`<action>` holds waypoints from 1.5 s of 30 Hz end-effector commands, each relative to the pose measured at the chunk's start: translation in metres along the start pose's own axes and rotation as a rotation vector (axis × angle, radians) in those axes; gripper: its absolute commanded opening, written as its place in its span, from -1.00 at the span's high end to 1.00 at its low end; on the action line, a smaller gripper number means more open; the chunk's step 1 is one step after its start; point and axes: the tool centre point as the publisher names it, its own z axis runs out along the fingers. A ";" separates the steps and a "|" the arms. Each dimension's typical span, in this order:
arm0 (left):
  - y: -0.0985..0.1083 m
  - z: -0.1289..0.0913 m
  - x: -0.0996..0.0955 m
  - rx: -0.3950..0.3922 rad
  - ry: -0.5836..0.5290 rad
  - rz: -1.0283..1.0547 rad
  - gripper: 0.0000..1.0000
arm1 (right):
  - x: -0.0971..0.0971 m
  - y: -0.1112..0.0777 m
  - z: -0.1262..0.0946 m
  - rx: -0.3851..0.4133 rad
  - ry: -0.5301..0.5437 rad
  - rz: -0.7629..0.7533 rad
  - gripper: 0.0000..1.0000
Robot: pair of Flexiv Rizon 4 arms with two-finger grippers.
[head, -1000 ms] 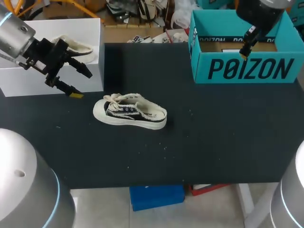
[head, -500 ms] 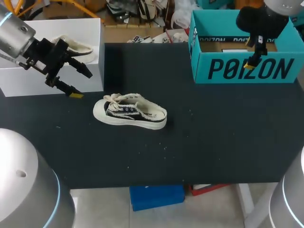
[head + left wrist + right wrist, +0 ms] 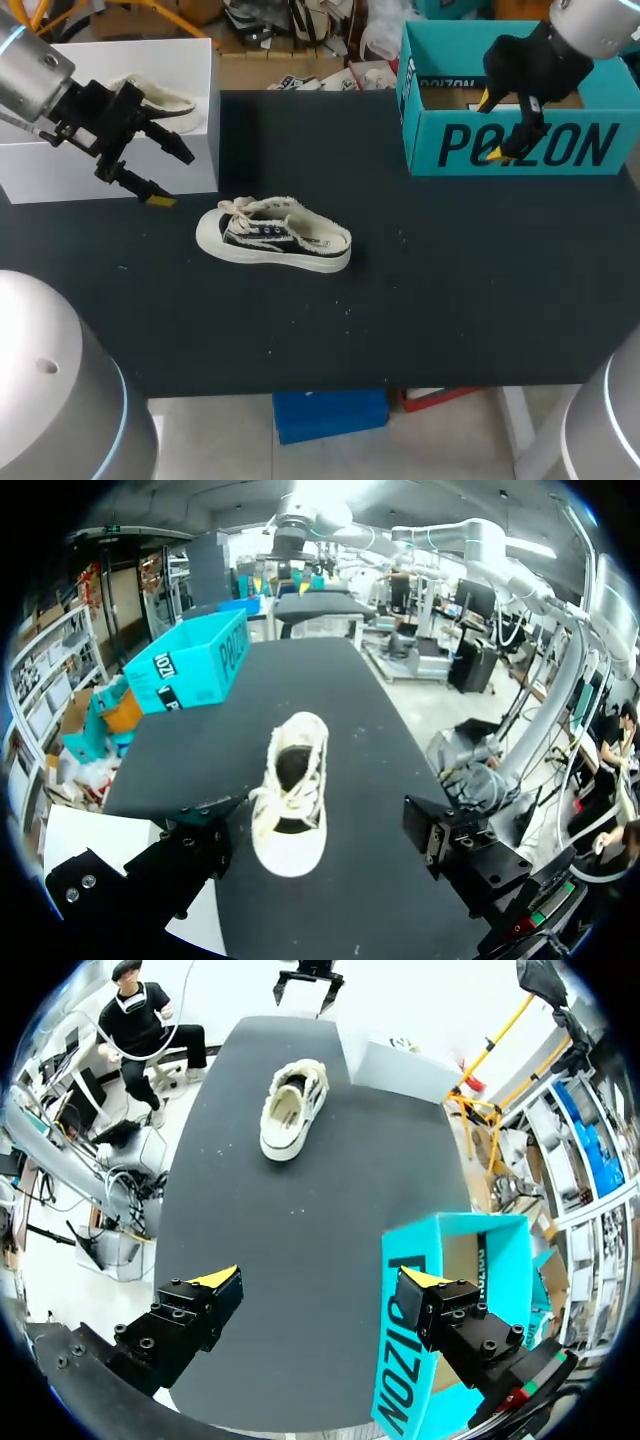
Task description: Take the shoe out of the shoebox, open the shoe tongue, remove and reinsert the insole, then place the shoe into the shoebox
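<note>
**Left gripper open, shoe on the table.** At the table's far left, the left gripper (image 3: 172, 178) hangs in front of a white box (image 3: 60, 165). Its two fingers are spread wide with nothing between them. One yellow tip points down toward the black table (image 3: 450, 300), just off the box's near right corner. Behind that gripper a second pale shoe (image 3: 165, 100) rests at the white box, partly hidden by the arm; whether it lies in the box or on top of it cannot be told.

Left of the table's middle, the shoe (image 3: 275, 238) stands upright on its cream sole, outside both boxes. Its toe points left and its open heel right, with cream laces loose over a dark upper. The left wrist view shows it straight ahead of the parted fingers, toe nearest, touching neither of them.

At the far right, the right gripper (image 3: 492, 127) hovers by the near left corner of the teal shoebox (image 3: 560, 150), jaws wide apart and holding nothing. In the right wrist view, one yellow tip is over bare table and the other over the box's front wall, so the fingers straddle that wall from above. Neither finger touches it. The shoebox stands open-topped, its brown cardboard floor showing inside, well apart from the shoe.
</note>
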 end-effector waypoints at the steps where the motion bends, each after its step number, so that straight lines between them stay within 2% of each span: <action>1: 0.001 0.001 0.000 0.000 -0.004 0.003 -1.00 | 0.009 0.015 0.021 -0.012 -0.062 0.027 -1.00; 6: 0.001 0.001 0.000 0.000 -0.004 0.003 -1.00 | 0.016 0.038 0.035 -0.034 -0.084 0.041 -1.00; 20: 0.001 0.001 0.000 0.000 -0.004 0.003 -1.00 | 0.016 0.038 0.035 -0.034 -0.084 0.041 -1.00; 23: 0.001 0.001 0.000 0.000 -0.004 0.003 -1.00 | 0.019 0.044 0.038 -0.138 -0.063 0.120 -1.00; 30: 0.001 0.001 0.000 0.000 -0.004 0.003 -1.00 | 0.041 0.064 0.055 -0.296 -0.043 0.250 -1.00; 34: 0.001 0.001 0.000 0.000 -0.004 0.003 -1.00 | 0.053 0.077 0.063 -0.373 -0.068 0.297 -1.00; 45: 0.001 0.001 0.000 0.000 -0.004 0.003 -1.00 | 0.071 0.113 0.093 -0.474 -0.121 0.289 -1.00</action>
